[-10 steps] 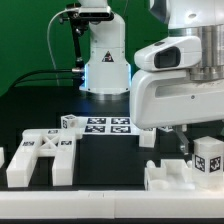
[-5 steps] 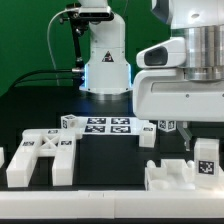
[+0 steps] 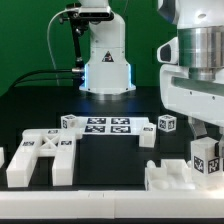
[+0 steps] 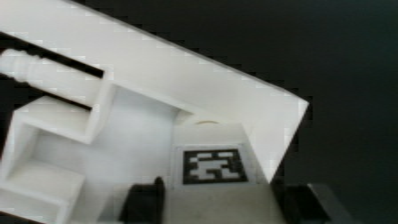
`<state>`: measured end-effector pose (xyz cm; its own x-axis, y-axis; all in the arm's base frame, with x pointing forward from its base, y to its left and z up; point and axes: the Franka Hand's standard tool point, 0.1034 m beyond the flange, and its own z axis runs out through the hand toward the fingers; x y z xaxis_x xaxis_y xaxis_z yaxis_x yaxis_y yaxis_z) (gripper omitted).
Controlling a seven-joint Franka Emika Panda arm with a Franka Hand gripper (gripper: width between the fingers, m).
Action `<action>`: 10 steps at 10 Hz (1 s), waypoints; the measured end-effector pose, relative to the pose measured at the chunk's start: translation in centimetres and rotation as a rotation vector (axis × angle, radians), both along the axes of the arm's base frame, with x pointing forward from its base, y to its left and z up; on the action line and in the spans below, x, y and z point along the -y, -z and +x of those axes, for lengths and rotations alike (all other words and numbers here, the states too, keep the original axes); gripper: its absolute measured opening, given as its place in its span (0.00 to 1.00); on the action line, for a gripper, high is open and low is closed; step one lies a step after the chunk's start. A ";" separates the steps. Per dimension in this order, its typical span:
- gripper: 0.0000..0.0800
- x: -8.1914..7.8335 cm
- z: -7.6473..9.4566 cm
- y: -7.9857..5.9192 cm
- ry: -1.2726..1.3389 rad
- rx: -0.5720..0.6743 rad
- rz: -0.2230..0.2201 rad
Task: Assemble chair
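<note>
- My gripper (image 4: pixel 228 205) points down at one leg (image 4: pixel 215 160) of the chair.
- The leg sits right between my two fingers (image 4: pixel 148 200). There is one dark finger on each side of it.
- The leg has a black-and-white tag on the face that looks up at my wrist camera.
- My fingers are not spread wide and not pinched shut. They stand close by the leg's sides.
- I think I see a thin dark gap by one finger, but I cannot tell if I am holding the leg or just standing around it.
- In the exterior view the leg stands upright just under my gripper.
- The foot of the leg meets a big white panel (image 3: pixel 170 178) that lies right below my gripper.
- In the wrist view this panel spreads out past the leg, away from my fingers.
- A small block (image 3: pixel 166 124) with a tag sits near my gripper, on the side toward the exterior view's left.
- The marker board (image 3: pixel 105 125) lies flat on the black table (image 3: pixel 110 150), farther from my gripper on that same side.
- A little cube (image 3: pixel 68 122) sits at the far end of the marker board.
- A big white frame (image 3: pixel 45 155) lies well apart from my gripper, at the exterior view's left.
</note>
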<state>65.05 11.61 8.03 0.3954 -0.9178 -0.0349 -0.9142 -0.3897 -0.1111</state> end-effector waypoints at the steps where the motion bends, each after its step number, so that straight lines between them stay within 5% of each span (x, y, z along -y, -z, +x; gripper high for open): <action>1: 0.45 0.0 0.0 0.0 -0.020 0.001 -0.001; 2: 0.67 0.1 0.0 0.0 -0.086 0.005 -0.012; 3: 0.78 0.1 0.0 0.0 -0.301 0.018 -0.037; 5: 0.80 0.0 -0.3 0.0 -0.694 0.025 -0.072; 8: 0.81 0.2 -0.2 0.1 -0.826 0.034 -0.085; 10: 0.81 0.3 -0.2 -0.2 -1.281 0.040 -0.151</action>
